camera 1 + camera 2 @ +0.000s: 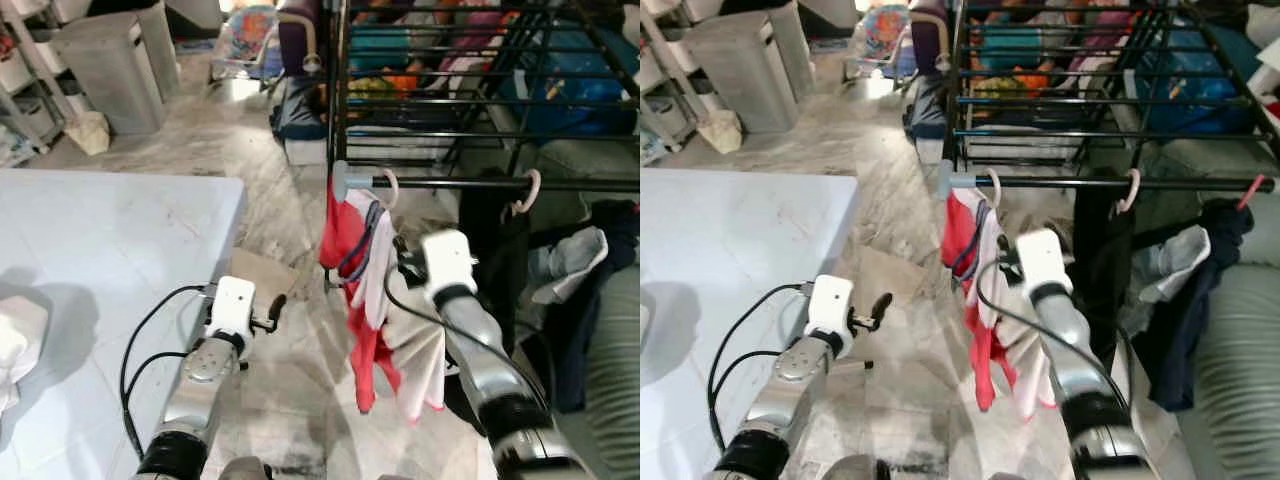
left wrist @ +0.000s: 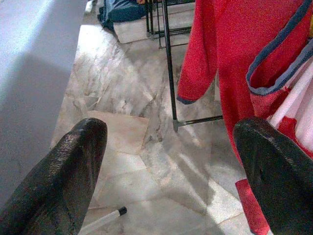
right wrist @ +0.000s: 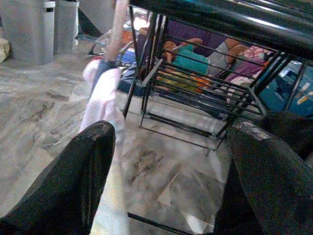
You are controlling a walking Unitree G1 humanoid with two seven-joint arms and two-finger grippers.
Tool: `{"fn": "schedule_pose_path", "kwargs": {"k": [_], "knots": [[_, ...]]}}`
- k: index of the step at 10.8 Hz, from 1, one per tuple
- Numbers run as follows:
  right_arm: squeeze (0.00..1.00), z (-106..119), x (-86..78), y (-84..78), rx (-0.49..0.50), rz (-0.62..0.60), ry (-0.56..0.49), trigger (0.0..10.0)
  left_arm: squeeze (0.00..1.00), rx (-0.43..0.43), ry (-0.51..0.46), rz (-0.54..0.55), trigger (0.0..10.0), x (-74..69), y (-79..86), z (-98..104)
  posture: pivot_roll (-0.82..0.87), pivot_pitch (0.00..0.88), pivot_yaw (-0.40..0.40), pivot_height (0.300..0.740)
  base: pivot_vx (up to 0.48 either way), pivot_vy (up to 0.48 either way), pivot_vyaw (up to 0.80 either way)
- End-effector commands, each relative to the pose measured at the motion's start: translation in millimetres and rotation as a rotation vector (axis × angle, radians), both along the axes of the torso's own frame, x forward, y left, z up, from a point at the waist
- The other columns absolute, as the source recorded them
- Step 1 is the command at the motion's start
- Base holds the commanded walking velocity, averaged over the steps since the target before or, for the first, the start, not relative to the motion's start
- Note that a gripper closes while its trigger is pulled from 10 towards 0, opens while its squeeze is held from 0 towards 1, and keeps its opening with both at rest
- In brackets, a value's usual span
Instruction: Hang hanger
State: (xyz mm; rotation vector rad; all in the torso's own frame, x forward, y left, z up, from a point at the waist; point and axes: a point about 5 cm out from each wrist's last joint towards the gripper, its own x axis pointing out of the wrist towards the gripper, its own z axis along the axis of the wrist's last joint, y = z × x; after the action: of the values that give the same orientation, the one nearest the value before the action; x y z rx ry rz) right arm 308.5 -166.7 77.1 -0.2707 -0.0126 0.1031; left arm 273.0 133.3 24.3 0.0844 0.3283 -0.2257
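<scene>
Red and white cloth, the garment (image 1: 375, 300) droops at lower centre from a pale hanger (image 1: 385, 187) already hooked over the black rail (image 1: 480, 183); it looks light and limp, so the stiff hanger neck is the likelier place to hold. Right gripper (image 1: 402, 262), fingers spread and empty, sits just beside the cloth. Left gripper (image 1: 272, 312), also spread and empty, hovers lower left by the white table (image 1: 110, 230). Dark clothes (image 1: 495, 250) crowd the rail at right, and the drying rack (image 1: 470, 90) fills the upper right.
</scene>
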Motion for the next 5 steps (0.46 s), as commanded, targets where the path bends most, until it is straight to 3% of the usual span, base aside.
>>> {"fn": "schedule_pose_path", "kwargs": {"k": [1, 5], "knots": [[1.00, 10.1, -3.8, -1.1, 0.020, 0.002, -0.063, 10.0, 0.00, -0.052, -0.014, -0.048, 10.0, -0.8, -4.4, 6.6, -0.03, 0.000, 0.035, 0.740, 0.000, 0.000, 0.00], [1.00, 20.3, -21.3, -7.9, 0.028, -0.034, -0.145, 10.0, 0.00, -0.019, -0.044, -0.026, 10.0, -0.8, -1.6, 7.9, -0.03, 0.000, 0.033, 0.740, 0.000, 0.000, 0.00]]}}
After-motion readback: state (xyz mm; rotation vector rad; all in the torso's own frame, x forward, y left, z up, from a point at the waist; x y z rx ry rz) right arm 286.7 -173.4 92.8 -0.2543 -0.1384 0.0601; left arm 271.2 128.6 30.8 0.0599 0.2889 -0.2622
